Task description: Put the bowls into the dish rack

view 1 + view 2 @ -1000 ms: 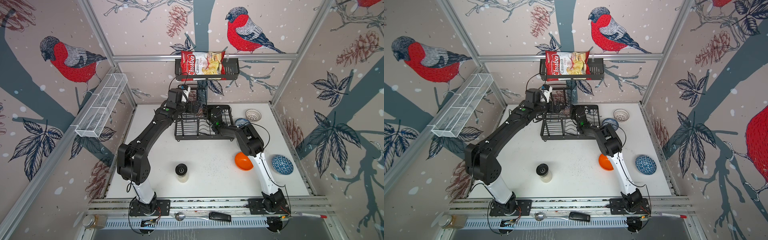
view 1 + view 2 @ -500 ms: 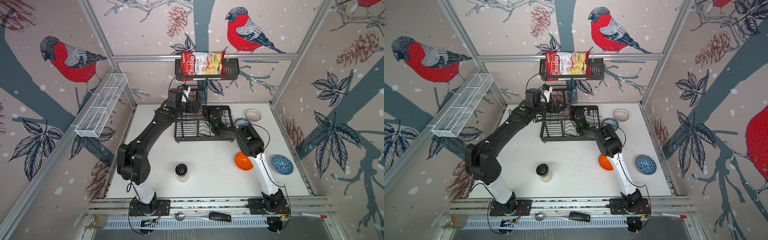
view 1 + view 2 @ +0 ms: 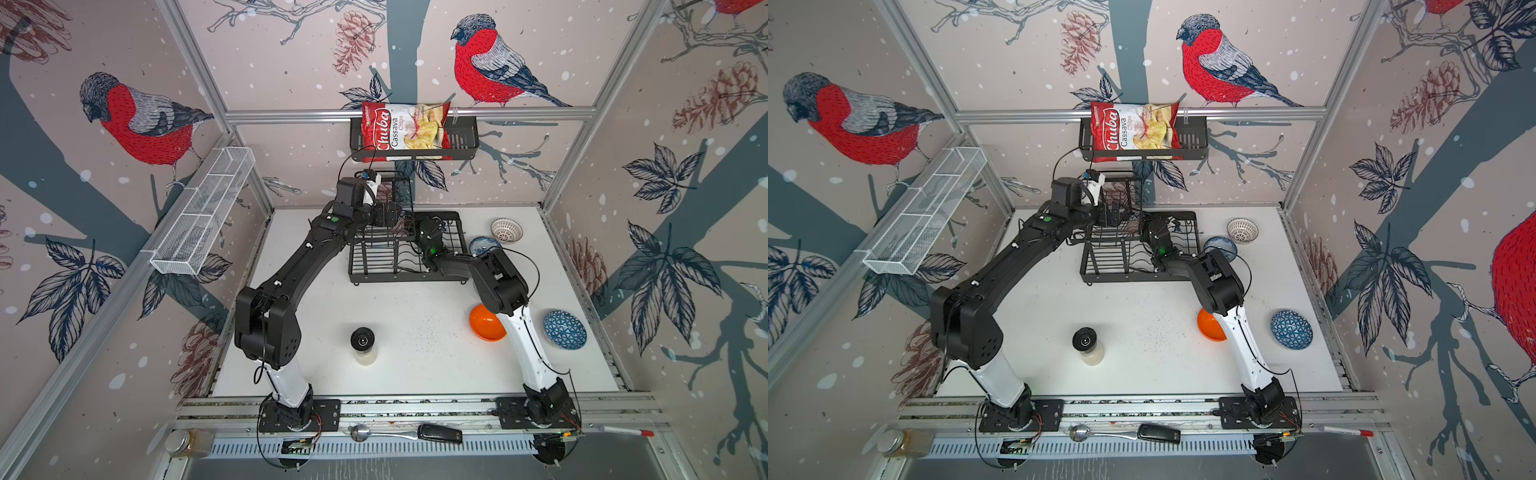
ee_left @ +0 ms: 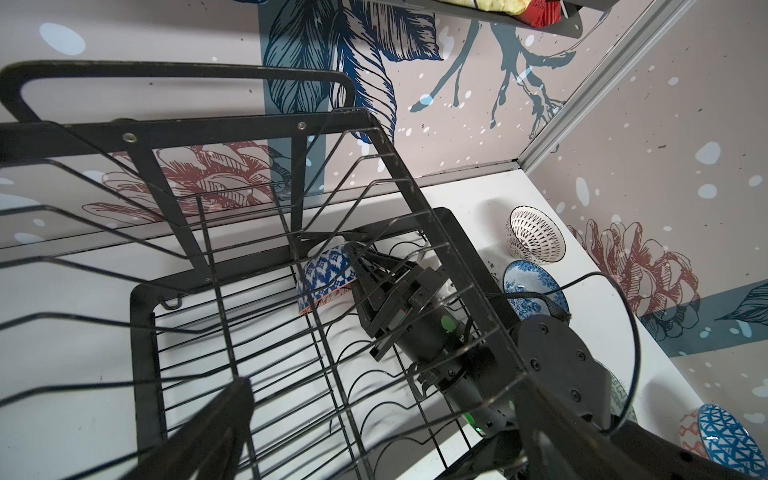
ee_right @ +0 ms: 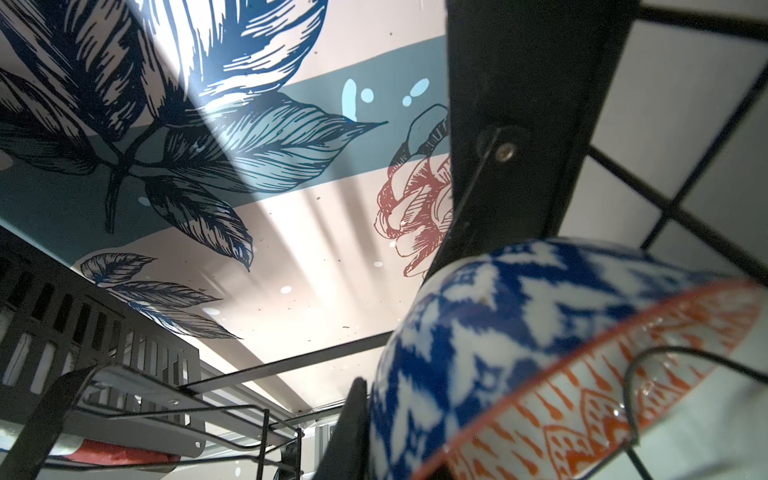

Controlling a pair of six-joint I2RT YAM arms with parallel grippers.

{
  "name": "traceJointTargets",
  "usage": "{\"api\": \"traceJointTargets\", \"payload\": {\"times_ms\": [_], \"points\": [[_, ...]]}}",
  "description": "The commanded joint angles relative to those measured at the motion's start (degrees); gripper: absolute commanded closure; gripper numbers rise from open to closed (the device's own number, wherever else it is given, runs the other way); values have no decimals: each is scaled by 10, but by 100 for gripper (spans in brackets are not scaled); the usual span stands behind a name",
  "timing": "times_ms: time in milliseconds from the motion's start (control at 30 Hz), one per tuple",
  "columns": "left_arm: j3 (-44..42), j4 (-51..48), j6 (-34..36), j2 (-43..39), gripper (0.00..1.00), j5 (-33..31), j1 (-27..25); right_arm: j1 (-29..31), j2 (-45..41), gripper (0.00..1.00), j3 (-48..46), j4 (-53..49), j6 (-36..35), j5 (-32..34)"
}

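While my left gripper (image 3: pixel 390 215) hung spread, empty, by the dish rack (image 3: pixel 395 279) upper basket, my right gripper (image 4: pixel 359 257) had just set the blue-white bowl (image 4: pixel 324 274) tilted in the lower tray; couldn't tell if the rim pinch had let go. Orange bowl (image 3: pixel 484 326) was not yet loaded.

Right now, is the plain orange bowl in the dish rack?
No, the orange bowl sits on the white table, nearer the camera than the dish rack and apart from it.
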Motion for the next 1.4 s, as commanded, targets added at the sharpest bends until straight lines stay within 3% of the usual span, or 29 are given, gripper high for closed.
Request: {"api": "traceJointTargets", "payload": {"times_ms": [0,967,1367], "points": [[0,22,-1,2,2,9,1,4,-3,82,1,-21,6,-3],[-2,23,-4,5,2,4,1,2,-8,67,1,-4,7,-4],[-1,23,-5,4,2,4,1,0,-13,65,6,-7,-2,-6]]}}
